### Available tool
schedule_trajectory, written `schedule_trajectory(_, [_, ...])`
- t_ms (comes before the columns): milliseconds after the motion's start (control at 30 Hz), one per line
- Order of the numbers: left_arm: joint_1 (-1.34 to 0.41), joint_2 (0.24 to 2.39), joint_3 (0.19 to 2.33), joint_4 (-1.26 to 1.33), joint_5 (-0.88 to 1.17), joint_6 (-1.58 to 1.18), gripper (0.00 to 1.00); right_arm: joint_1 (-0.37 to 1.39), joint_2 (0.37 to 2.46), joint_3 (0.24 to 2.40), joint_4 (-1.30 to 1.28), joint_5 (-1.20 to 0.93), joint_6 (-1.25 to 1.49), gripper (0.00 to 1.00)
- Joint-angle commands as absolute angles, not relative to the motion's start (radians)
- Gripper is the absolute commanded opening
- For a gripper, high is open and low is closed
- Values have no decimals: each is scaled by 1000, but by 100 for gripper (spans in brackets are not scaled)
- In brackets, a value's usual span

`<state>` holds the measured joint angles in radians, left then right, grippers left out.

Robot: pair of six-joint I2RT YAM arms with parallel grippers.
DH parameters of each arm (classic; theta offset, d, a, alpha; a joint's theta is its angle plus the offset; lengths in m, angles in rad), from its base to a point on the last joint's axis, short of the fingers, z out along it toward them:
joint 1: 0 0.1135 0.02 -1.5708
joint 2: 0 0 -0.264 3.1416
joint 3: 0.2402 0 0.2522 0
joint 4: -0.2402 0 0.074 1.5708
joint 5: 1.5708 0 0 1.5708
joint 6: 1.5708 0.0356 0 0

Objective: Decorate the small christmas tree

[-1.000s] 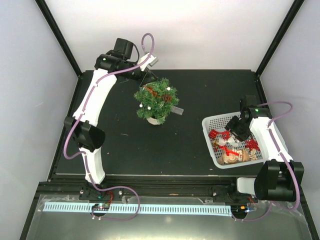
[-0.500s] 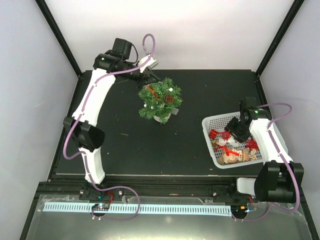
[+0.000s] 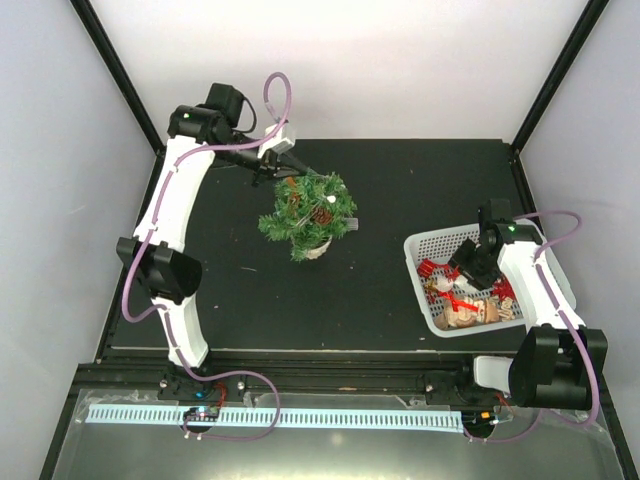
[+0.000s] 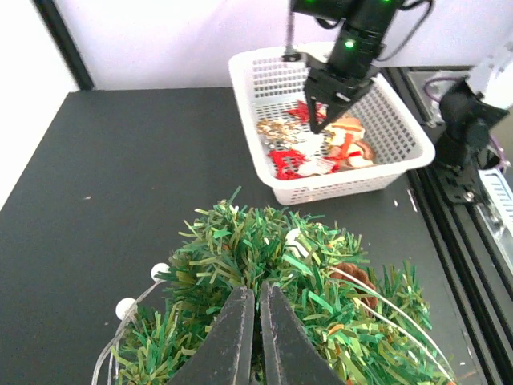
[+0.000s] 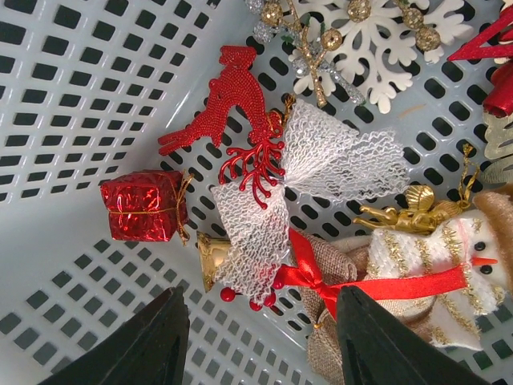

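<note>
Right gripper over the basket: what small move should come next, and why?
Probably lower the right gripper straight down and close on the white mesh bow. Its jaws stand open above the white basket, the bow's lower loop lies between its fingers, and the left gripper is shut on the small christmas tree's top.

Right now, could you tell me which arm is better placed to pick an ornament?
Right: the right gripper hangs open in the basket over the ornaments; the left gripper is shut on the small christmas tree.
</note>
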<state>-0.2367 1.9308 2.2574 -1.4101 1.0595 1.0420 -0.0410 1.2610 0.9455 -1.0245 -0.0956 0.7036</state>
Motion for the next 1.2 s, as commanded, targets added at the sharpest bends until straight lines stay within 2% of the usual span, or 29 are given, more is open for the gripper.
schedule_trajectory(0, [-232, 1874, 2226, -1553, 1176, 1326, 2, -47, 1239, 932, -1013, -111, 689, 52])
schedule_trajectory(267, [-227, 1809, 2038, -1552, 1250, 1429, 2, -47, 1228, 903, -1010, -115, 687, 52])
schedule_trajectory(600, [-224, 1804, 1996, -1552, 1274, 1421, 2, -47, 1220, 888, -1006, -119, 686, 52])
schedule_trajectory(1167, [-223, 1793, 1960, -1551, 1235, 1418, 20, -47, 1226, 930, -1017, -95, 706, 53])
